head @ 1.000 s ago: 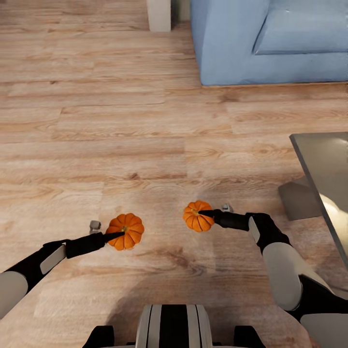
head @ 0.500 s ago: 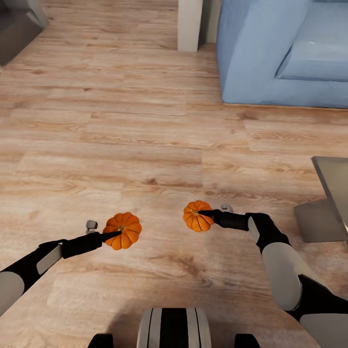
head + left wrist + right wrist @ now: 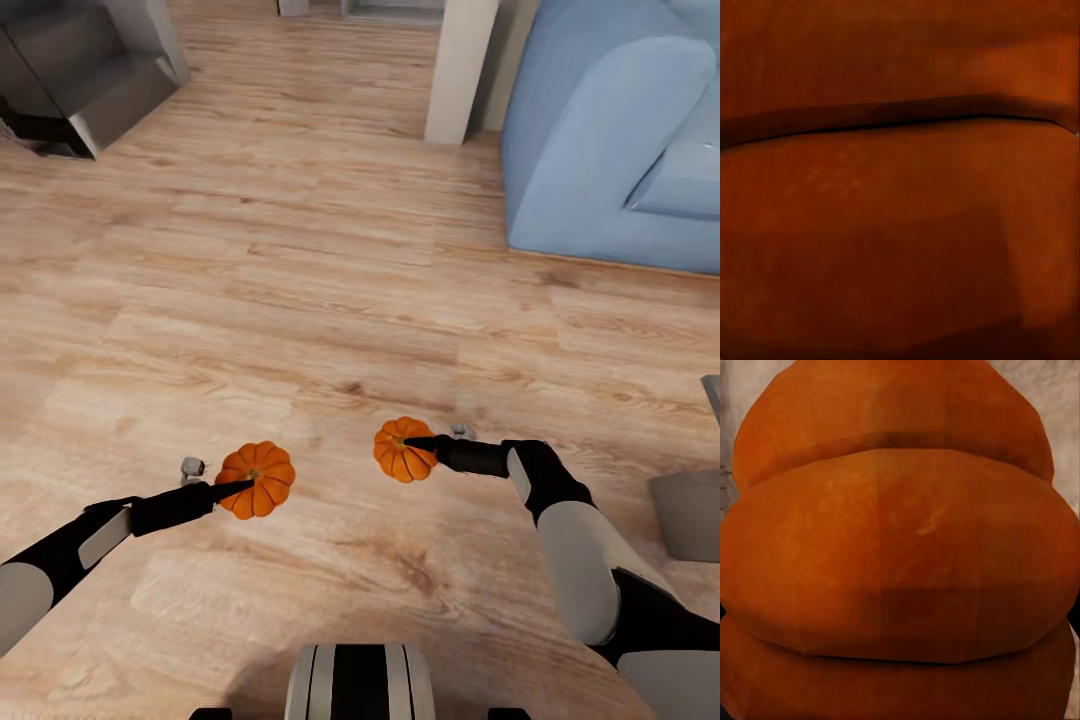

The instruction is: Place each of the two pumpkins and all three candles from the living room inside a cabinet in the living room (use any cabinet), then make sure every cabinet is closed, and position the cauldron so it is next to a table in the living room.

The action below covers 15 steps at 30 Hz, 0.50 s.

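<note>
pumpkins [image 3: 256,480] carried along in the grippers (robot turned)

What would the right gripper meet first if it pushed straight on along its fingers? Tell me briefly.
The right gripper is already against its pumpkin, whose orange ribs sit right at the right wrist camera. Beyond the pumpkin, only bare wooden floor shows, though depth is unclear.

- A wood plank floor [image 3: 300,300] runs across the whole scene.
- A blue sofa [image 3: 610,150] stands far right on the floor.
- A pale post [image 3: 460,70] rises just left of the sofa, at the far edge.
- A dark grey stepped unit [image 3: 90,70] sits in the far left corner.
- A grey block [image 3: 690,515] lies on the floor at the right edge.
</note>
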{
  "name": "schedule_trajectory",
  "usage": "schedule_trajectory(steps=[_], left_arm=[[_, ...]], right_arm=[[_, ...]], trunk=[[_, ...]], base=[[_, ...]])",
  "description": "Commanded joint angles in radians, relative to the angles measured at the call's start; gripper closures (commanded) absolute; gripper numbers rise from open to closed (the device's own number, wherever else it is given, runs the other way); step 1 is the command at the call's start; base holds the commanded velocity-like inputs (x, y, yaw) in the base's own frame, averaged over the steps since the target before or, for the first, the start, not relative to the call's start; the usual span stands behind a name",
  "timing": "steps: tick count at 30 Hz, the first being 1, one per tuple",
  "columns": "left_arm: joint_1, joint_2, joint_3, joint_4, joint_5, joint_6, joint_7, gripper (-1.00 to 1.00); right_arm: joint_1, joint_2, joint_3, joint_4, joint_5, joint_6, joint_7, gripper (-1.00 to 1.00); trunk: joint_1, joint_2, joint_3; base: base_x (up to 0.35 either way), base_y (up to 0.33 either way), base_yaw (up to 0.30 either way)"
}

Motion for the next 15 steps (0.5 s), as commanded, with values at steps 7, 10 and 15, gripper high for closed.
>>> schedule_trajectory(steps=[7,10,15], left_arm=[[0.000,-0.001,0.001,0.000,0.001,0.000,0.001,1.00],[0.000,-0.007,0.000,0.000,-0.001,0.000,0.010,1.00],[0.002,-0.013,0.000,0.002,-0.001,0.000,0.017,1.00]], right_arm=[[0.000,0.002,0.001,0.001,-0.004,0.001,0.000,1.00],[0.001,0.002,0.001,0.004,-0.004,-0.001,-0.001,1.00],[0.001,0.004,0.001,0.004,-0.005,-0.001,0.000,1.00]], trunk=[[-0.003,0.002,0.027],[-0.004,0.002,0.039],[-0.007,0.004,0.060]], base=[[0.000,0.000,0.285],[0.000,0.000,0.286],[0.000,0.000,0.288]])
